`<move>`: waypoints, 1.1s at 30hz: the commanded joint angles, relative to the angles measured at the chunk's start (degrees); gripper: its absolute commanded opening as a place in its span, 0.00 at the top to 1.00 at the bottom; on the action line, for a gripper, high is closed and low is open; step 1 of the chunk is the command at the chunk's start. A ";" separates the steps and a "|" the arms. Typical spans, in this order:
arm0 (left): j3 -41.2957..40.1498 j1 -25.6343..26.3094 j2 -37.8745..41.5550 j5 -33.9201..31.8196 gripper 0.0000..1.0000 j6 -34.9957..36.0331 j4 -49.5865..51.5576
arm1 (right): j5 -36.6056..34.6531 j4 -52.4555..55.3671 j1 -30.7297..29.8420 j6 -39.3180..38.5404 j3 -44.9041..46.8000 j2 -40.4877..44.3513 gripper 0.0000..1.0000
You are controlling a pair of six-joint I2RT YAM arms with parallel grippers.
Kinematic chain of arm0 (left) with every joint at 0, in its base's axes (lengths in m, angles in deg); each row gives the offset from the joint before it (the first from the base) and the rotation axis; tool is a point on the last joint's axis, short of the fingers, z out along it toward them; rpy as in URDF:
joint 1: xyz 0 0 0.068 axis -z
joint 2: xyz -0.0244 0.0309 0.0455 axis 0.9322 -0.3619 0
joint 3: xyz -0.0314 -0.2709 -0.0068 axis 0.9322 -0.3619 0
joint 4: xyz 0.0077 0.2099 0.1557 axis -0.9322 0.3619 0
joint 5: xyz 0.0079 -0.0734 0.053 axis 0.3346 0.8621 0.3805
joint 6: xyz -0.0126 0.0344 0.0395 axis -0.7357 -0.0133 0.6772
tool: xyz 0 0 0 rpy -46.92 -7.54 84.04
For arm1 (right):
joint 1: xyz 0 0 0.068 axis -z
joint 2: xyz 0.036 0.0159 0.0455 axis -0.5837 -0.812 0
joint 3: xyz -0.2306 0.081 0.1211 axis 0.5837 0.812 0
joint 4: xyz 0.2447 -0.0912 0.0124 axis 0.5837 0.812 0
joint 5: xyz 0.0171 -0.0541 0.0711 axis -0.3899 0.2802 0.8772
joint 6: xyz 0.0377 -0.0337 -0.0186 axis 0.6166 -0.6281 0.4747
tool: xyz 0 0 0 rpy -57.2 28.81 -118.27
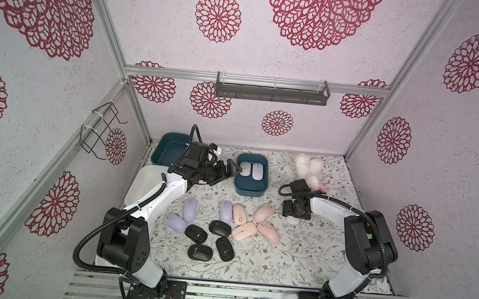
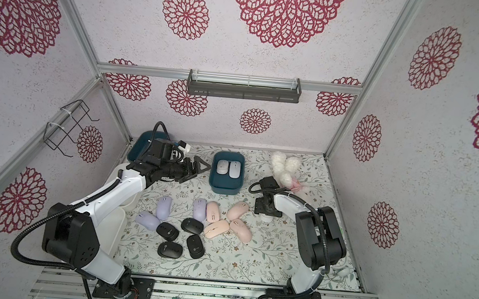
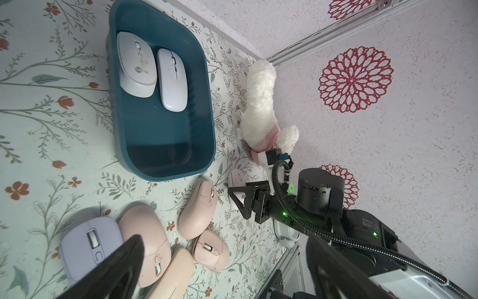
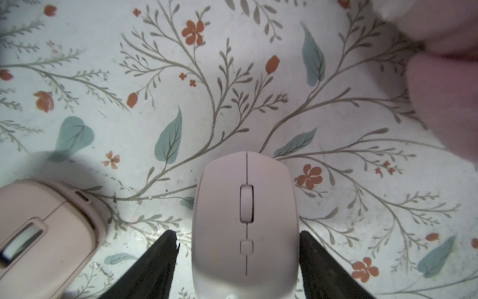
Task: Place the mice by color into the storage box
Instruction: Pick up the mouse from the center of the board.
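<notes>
Two fingers of the right pincer stand apart, straddling the rear half of a pale mouse that lies flat on the bench; a strip of bench shows between one finger and the mouse's side, so it is not clamped. Ahead of the mouse's nose the bench is bare. Just left of this pincer sits a pink mouse, one of four; farther left lie three lilac mice and four black mice. Beyond the pincer lies a plush toy. Rightward, open bench runs to the edge. Ahead-left, the left pincer, spread wide and empty, hovers beside a blue box holding two white mice.
</notes>
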 commanded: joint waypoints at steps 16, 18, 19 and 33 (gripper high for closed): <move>1.80 0.16 1.07 0.43 0.01 0.59 -0.03 | -0.37 -2.14 0.72 2.37 2.17 1.54 0.39; 1.72 0.05 1.45 -0.14 0.01 0.83 0.16 | -0.38 -1.50 0.56 2.37 1.61 3.04 0.43; 1.73 -0.09 1.57 -0.43 0.01 0.88 0.29 | -0.44 -0.97 0.32 2.29 1.03 3.71 0.43; 1.03 -8.14 3.56 -5.52 0.01 -0.11 1.65 | -3.77 1.29 -12.73 5.45 -21.63 -1.07 0.46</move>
